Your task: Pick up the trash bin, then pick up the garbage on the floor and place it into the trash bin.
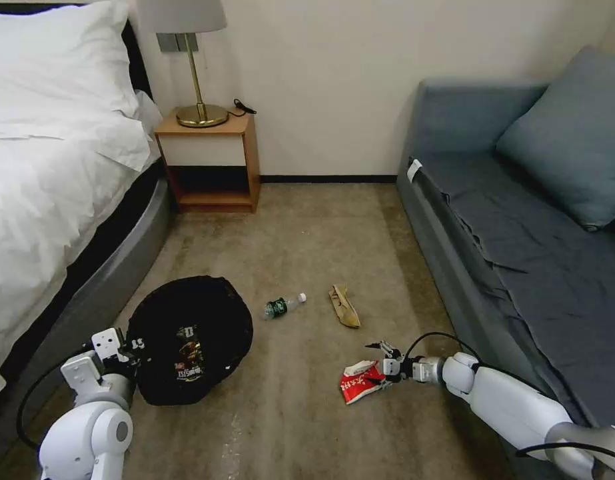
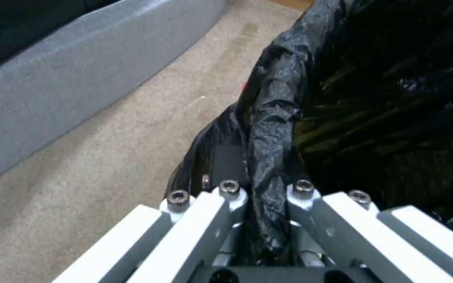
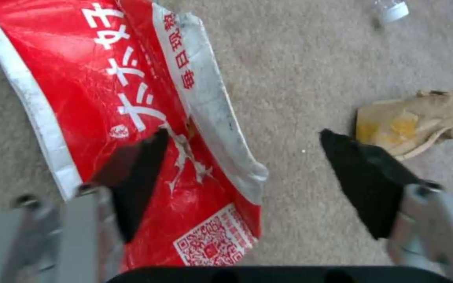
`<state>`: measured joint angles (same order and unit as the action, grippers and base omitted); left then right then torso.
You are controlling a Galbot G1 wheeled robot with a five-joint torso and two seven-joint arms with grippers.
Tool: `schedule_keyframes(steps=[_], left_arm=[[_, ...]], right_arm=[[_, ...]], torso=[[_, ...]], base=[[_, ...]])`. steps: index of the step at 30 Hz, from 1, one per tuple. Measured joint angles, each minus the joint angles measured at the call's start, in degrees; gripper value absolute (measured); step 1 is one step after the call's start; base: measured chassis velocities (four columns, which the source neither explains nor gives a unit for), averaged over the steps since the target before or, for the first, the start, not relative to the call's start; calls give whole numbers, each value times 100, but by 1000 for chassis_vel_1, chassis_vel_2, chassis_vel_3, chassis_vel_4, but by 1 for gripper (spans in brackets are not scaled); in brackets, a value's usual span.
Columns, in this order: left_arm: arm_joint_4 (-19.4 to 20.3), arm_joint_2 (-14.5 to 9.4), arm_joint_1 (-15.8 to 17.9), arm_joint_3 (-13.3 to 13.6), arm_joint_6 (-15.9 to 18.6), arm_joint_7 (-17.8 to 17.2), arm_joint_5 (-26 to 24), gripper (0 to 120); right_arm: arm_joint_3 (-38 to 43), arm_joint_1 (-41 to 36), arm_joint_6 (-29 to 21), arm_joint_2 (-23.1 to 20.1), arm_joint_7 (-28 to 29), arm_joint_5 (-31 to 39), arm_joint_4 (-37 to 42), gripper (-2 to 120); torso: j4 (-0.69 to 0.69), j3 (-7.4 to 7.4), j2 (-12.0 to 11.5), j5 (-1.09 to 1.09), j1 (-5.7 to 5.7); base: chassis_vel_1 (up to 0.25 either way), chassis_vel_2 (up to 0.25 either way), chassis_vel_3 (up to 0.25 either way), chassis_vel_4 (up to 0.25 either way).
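The trash bin [image 1: 187, 333], lined with a crinkled black bag [image 2: 273, 118], is tipped toward me at the lower left. My left gripper [image 1: 128, 348] is shut on its rim [image 2: 266, 188]. A printed wrapper [image 1: 190, 363] lies inside the bin. My right gripper [image 1: 377, 365] hangs open just over the red-white crumpled packet [image 1: 359, 383] on the carpet; one finger [image 3: 142, 157] is above the packet [image 3: 106, 86], the other finger [image 3: 363, 169] above bare carpet. The small clear bottle [image 1: 284, 306] and the tan crumpled paper [image 1: 345, 307] [image 3: 420, 122] lie farther off.
A bed [image 1: 47, 200] with a grey base runs along the left. A wooden nightstand [image 1: 210, 160] with a brass lamp [image 1: 199, 80] stands at the back wall. A blue-grey sofa [image 1: 520, 240] lines the right side. Carpet lies open between them.
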<state>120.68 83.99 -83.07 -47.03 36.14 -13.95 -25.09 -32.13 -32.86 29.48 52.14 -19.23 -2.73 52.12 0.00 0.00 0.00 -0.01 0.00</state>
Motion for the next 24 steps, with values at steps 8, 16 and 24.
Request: schedule_keyframes(steps=[8,16,24], left_arm=[[57,-23,-39,-56,-7,2,-17,2],[52,-30,-6,-22,-11,-4,-12,2],[47,-29,10,23,-1,-19,1,2]], right_arm=[[86,85,246,438,-9,-501,-987,47],[353,-3,391,592,33,-773,-1208,17],[481,-115,426,561,56,-771,-1160,0]], torso=[[0,0,0,0,0],[0,0,0,1,0],[0,0,0,1,0]], base=[[0,0,0,0],[0,0,0,0],[0,0,0,0]])
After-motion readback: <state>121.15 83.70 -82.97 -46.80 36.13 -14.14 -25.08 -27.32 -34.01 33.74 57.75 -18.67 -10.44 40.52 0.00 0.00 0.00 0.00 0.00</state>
